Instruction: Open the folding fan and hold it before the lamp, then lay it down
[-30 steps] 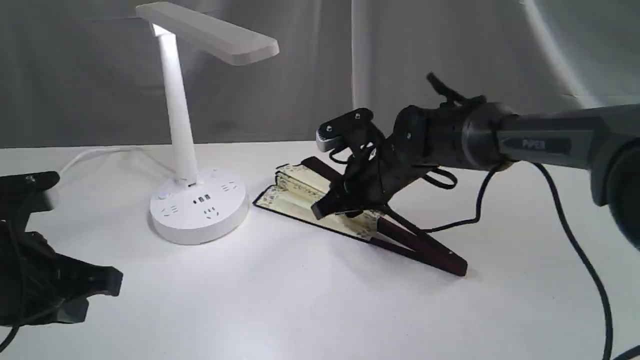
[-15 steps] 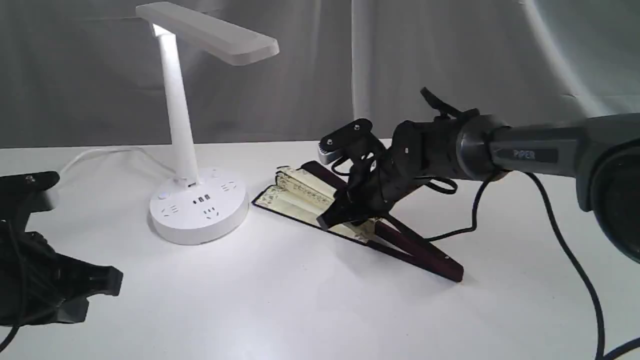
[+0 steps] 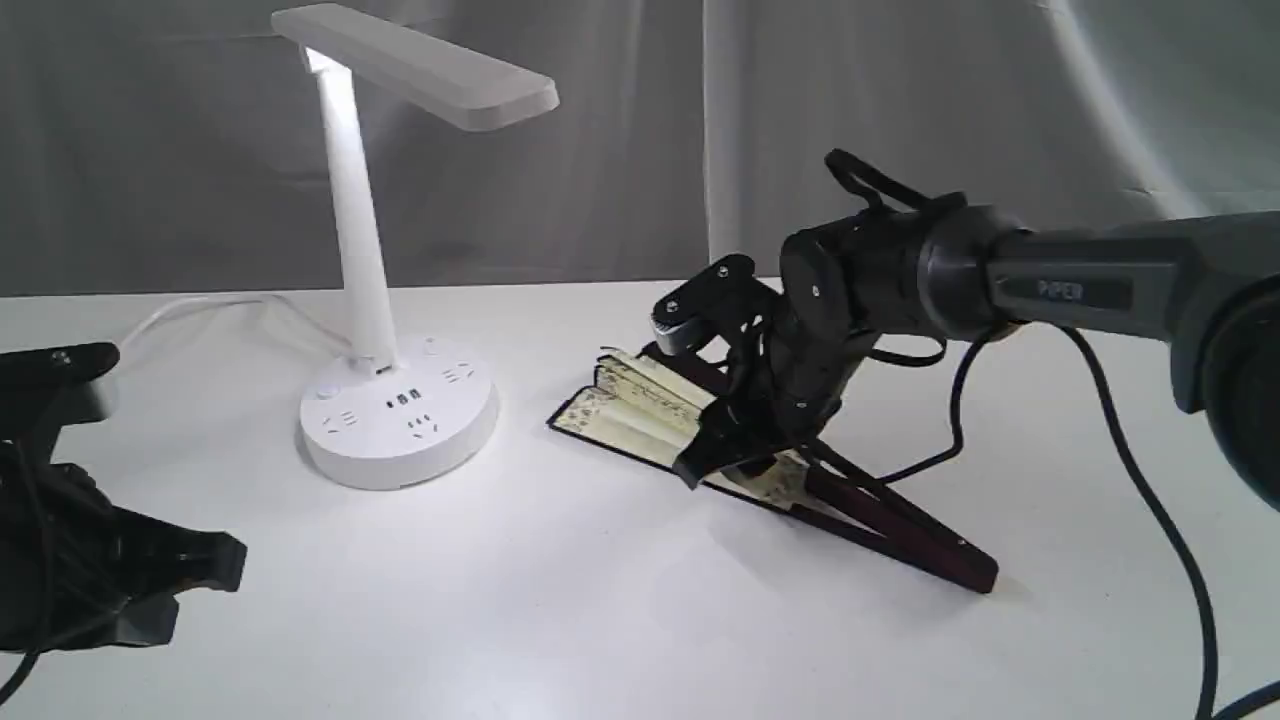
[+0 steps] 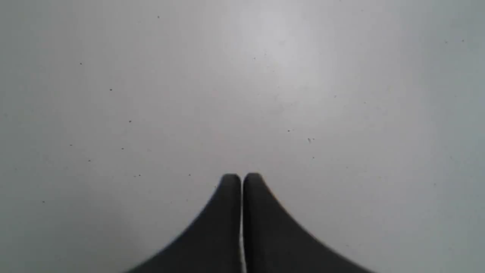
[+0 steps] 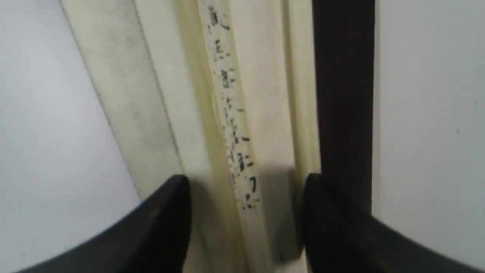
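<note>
The folding fan lay partly spread on the counter, near the lamp but clear of its round base. Its pleats pointed toward the lamp and its maroon guards met at the far end. The right end effector was low on the pleats, part open around them, and the fan was moving along with it. One fingertip was above the cream paper and the other beside the dark guard, with no pinch showing. That straddle probably suited pushing the leaves wider apart. The left end effector sat clenched and empty over bare counter, well apart, likely parked out of the way.
</note>
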